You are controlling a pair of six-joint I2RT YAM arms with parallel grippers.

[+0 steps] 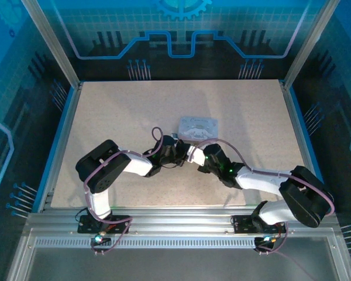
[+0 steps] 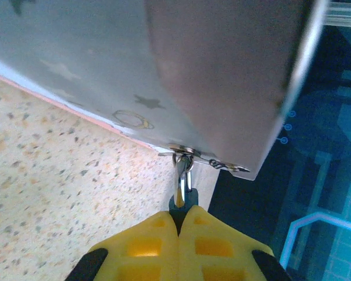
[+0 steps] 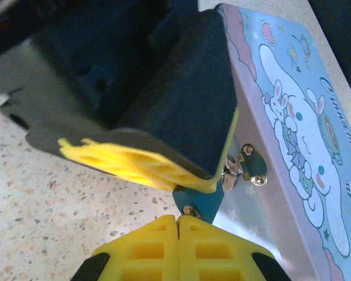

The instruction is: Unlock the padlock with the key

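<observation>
Beneath the arms: a speckled beige table (image 1: 105,111), closed in by blue-lit panel walls (image 1: 181,35) with a circuit pattern.
Container: a pastel tin (image 3: 292,117) with a cartoon rabbit on its shut lid sits just past the two wrists – its contents are hidden.
Fastening: a silver hasp (image 3: 251,165) on the tin's side wall.
Padlock (image 3: 200,202): hangs by its thin shackle (image 2: 183,175) from the hasp – the long axis runs away from the tin wall, with the bluish body's end toward the right fingers.
Left gripper (image 2: 181,215): yellow pads clamped together on the padlock's body.
Right gripper (image 3: 178,221): pads pressed together, tips touching the padlock's lower end; whether the key lies between them cannot be told.
</observation>
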